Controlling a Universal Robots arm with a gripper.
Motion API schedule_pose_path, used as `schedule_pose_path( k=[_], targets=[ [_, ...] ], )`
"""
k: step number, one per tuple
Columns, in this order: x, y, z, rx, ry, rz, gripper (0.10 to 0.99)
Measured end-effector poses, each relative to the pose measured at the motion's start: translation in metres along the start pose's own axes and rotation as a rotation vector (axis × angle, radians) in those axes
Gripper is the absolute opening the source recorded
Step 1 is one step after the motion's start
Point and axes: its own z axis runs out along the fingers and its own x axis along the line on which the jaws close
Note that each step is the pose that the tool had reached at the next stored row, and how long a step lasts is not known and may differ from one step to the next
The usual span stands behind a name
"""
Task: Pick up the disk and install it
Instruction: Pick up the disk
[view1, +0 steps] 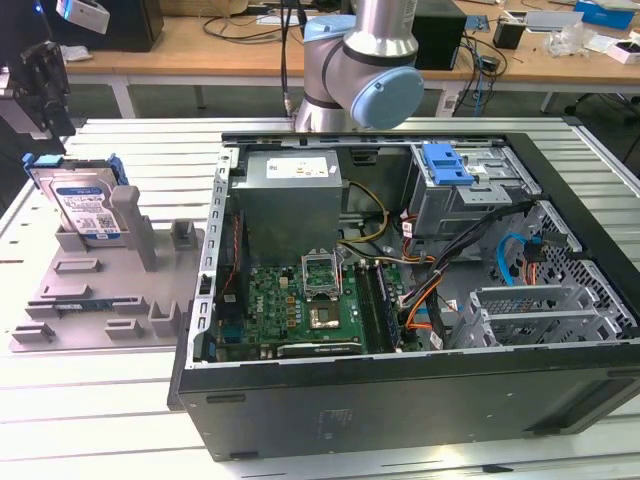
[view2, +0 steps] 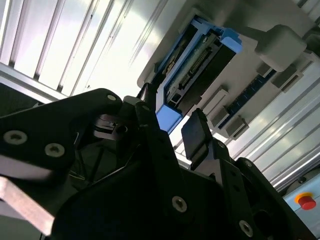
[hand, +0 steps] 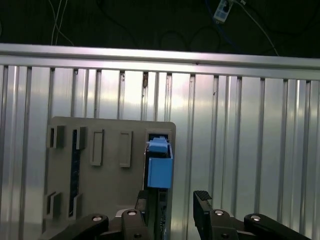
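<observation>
At the exterior view's left, the dark gripper (view1: 42, 85) hangs above the disk (view1: 88, 205). The disk stands upright in a slot of a grey holder tray (view1: 100, 310) on the slatted table (view1: 100, 400). To the right lies an open computer case (view1: 420, 400). The first wrist view adds the claw's state: its fingers (hand: 202, 210) are spread and released, with the disk's blue rail (hand: 160, 172) just beyond them.

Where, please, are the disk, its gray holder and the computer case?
the disk (view1: 88, 208): exterior view, labelled face.
the gray holder (view1: 105, 283): exterior view, flat base.
the computer case (view1: 400, 410): exterior view, black outer wall.
</observation>
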Motion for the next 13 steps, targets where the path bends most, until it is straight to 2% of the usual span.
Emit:
schedule_pose_path(
  k=[4, 13],
  targets=[
    [0.0, 0.0004, 0.0006, -0.005, -0.0003, 0.0, 0.482],
    [0.0, 0.0012, 0.0029, -0.039, 0.0034, 0.0, 0.482]
  ],
)
